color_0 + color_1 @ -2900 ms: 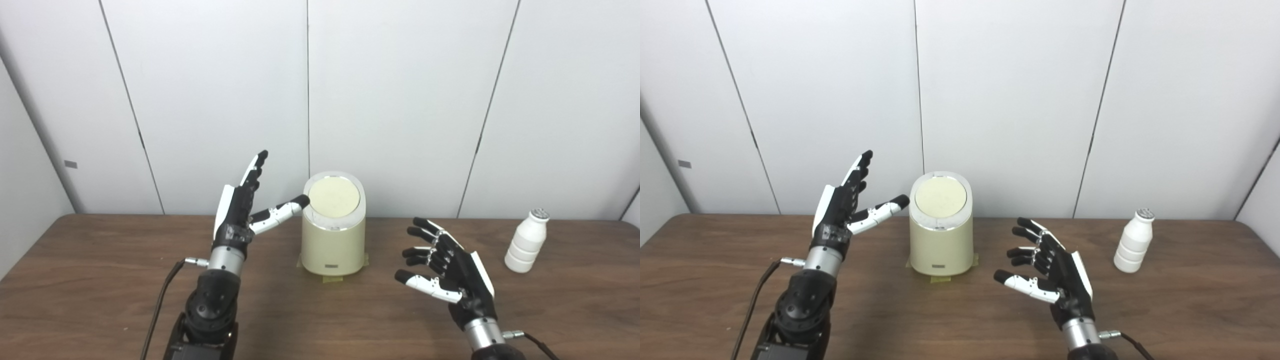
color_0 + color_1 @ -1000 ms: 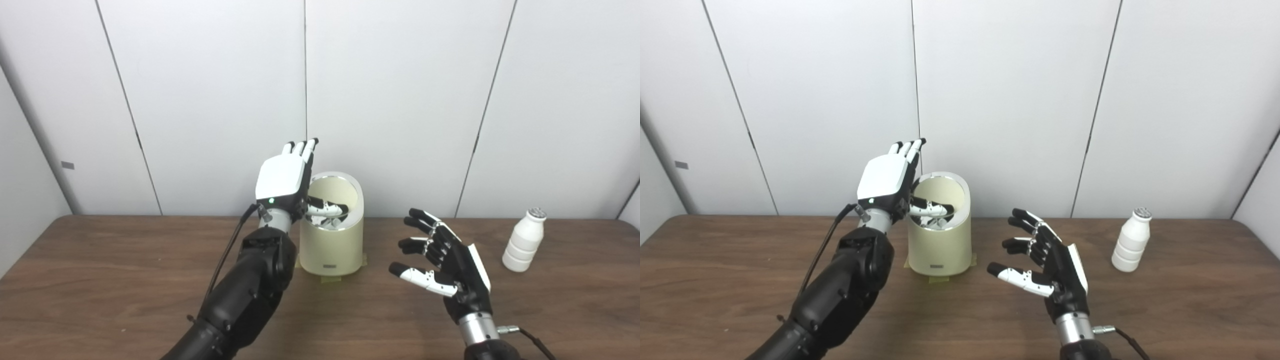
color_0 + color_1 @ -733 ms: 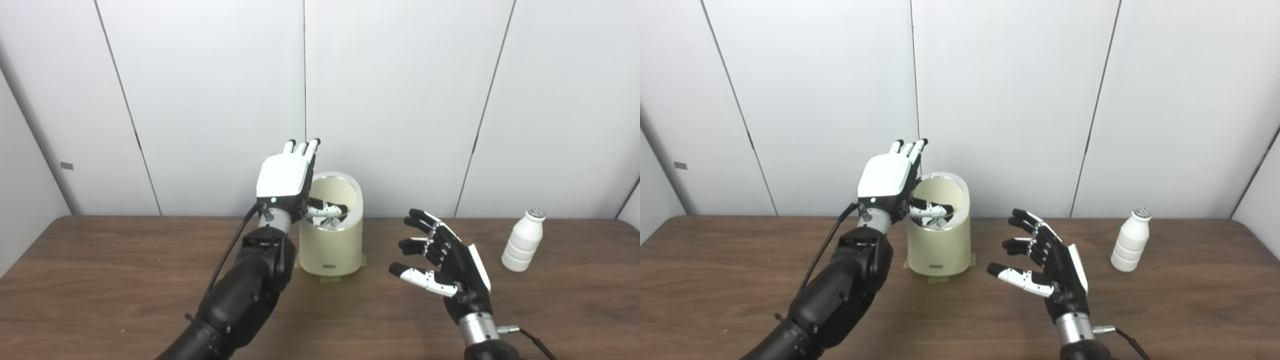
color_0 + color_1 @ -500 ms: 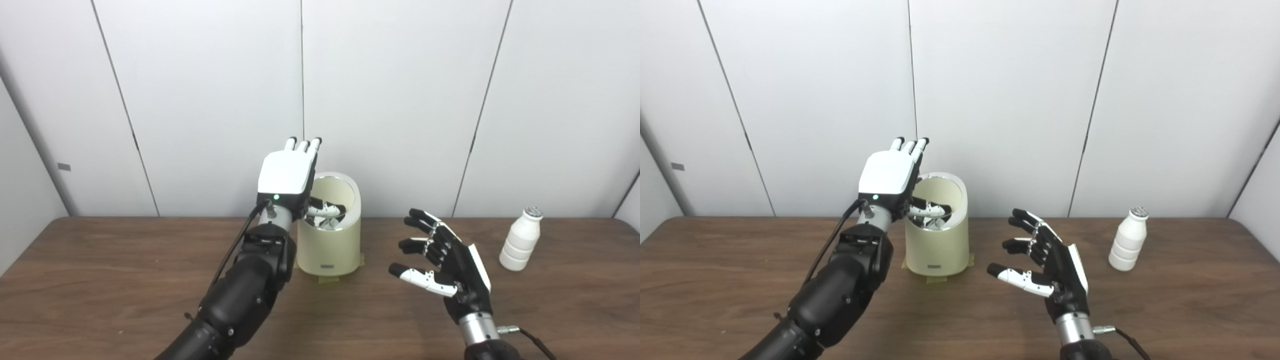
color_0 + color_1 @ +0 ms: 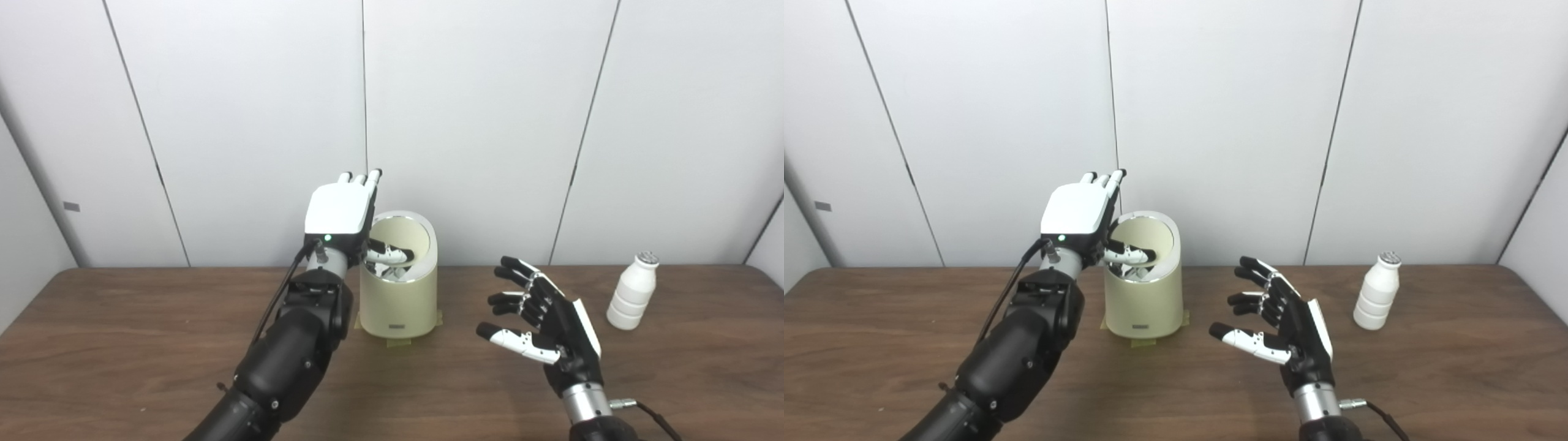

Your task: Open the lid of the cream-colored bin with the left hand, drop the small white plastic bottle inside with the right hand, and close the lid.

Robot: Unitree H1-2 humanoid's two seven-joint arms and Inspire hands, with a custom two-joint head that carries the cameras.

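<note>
Bin (image 5: pixel 398 300) work is at the lid stage: your left hand (image 5: pixel 340 213) stands upright at the bin's left rim, fingers straight up, thumb (image 5: pixel 389 253) reaching across the mouth. The lid (image 5: pixel 401 239) appears pushed down inside the rim; the thumb seems to be pressing or propping it. Whether the hand truly grips anything, you cannot tell; it looks like a push, not a clasp. Likely reason for this pose: thumb inside keeps the lid from swinging back while the mouth stays clear on the bin's right side for the drop. Your right hand (image 5: pixel 545 327) hangs to the right of the bin and nearer you, palm inward, fingers spread, holding nothing. It waits well short of the bottle. Small white plastic bottle (image 5: pixel 631 292) stands upright on the table (image 5: pixel 122 343), far right of the bin, beyond the right hand, untouched. Tape tabs (image 5: pixel 398 342) show at the bin's base, presumably fixing it so a one-handed push on the lid won't slide it. Judged next: the right hand must go outward to fetch the bottle.
</note>
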